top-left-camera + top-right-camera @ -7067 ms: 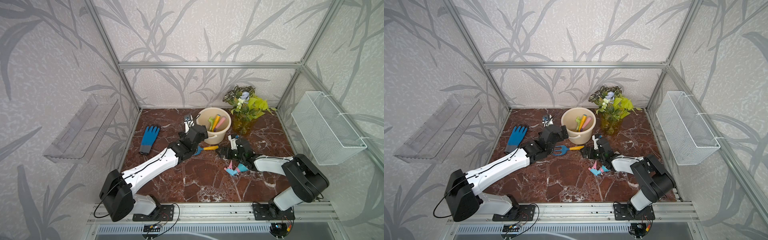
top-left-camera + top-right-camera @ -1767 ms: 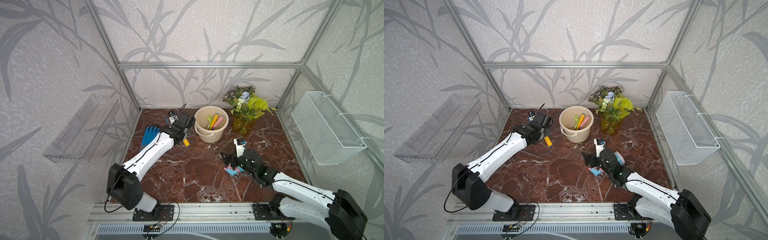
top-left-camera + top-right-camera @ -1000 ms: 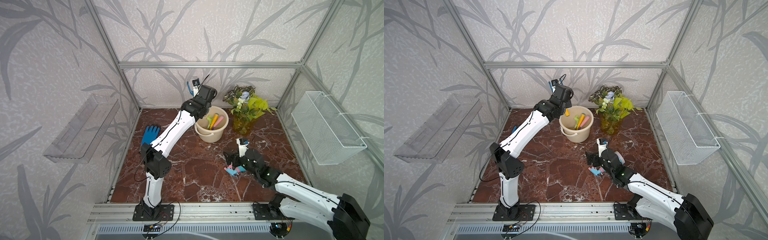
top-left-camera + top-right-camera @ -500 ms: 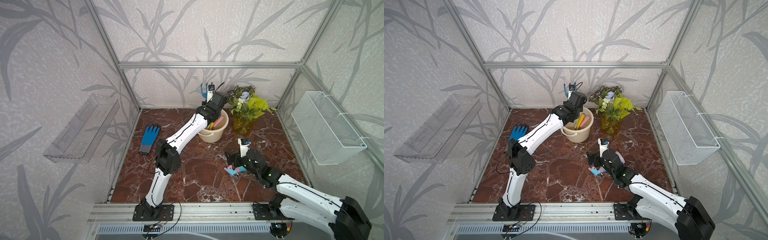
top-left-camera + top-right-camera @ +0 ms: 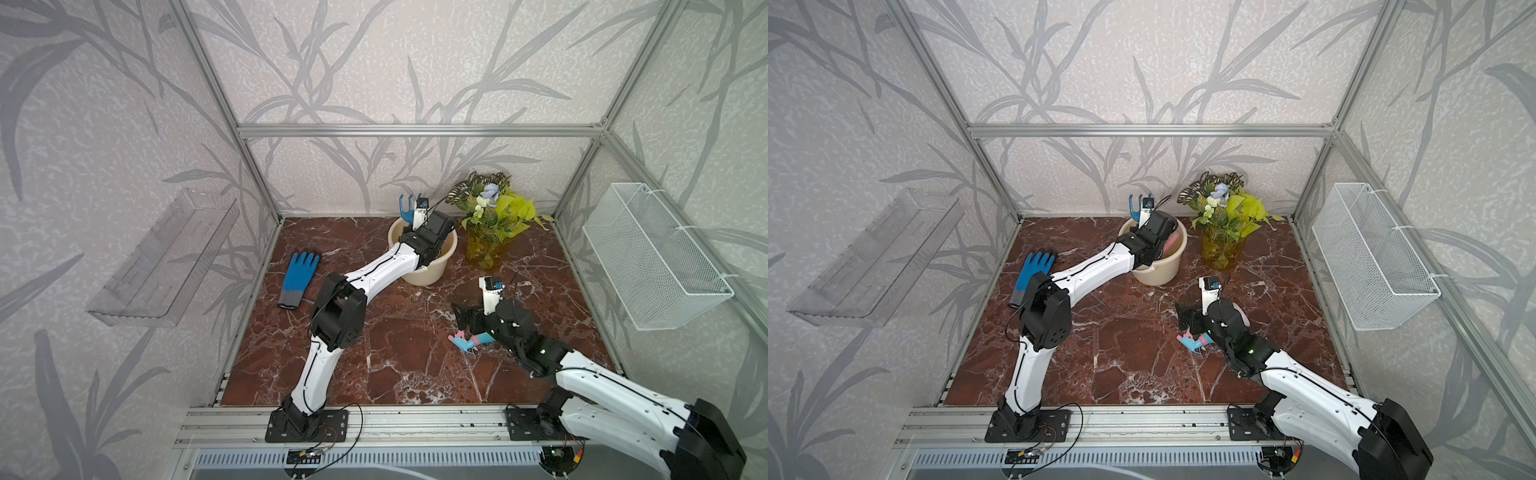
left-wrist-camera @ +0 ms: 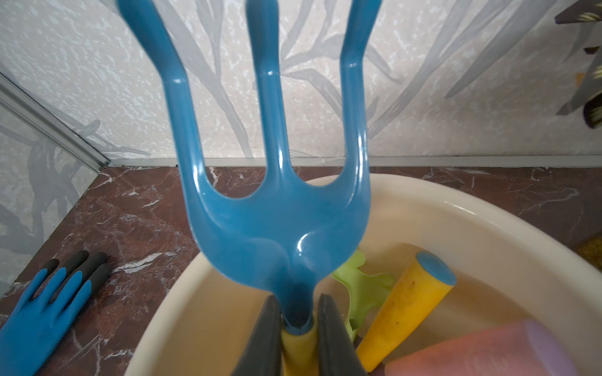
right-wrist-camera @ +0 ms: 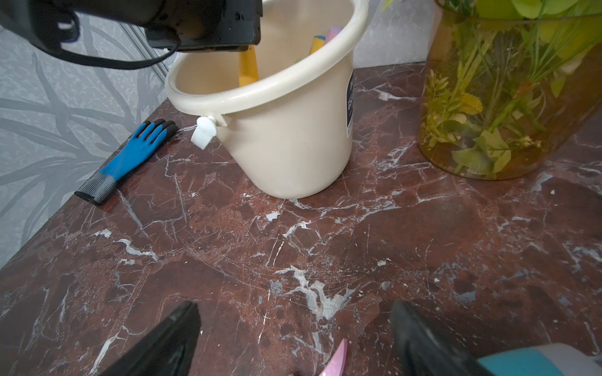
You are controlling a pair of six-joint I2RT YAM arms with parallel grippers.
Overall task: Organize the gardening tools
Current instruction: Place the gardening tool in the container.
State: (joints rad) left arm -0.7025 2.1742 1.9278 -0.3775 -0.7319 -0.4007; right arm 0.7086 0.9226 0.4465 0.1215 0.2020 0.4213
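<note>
One glossy, three-pronged blue plastic fork (image 6: 277, 228) sits pinched in the left gripper (image 6: 298, 304); the right gripper (image 7: 293, 307) gapes wide.

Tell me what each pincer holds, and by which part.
Left pincer grips the blue fork where neck meets yellow handle; right pincer open, holds nothing.

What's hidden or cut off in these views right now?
- Top views: the left arm covers most of the inside of the bucket; its tools hardly show.
- Right wrist view: spray bottle cut off by the frame edge; whether the right gripper touches it is unclear.
- Left wrist view: fork tine tips and handle end run off the frame.
</note>
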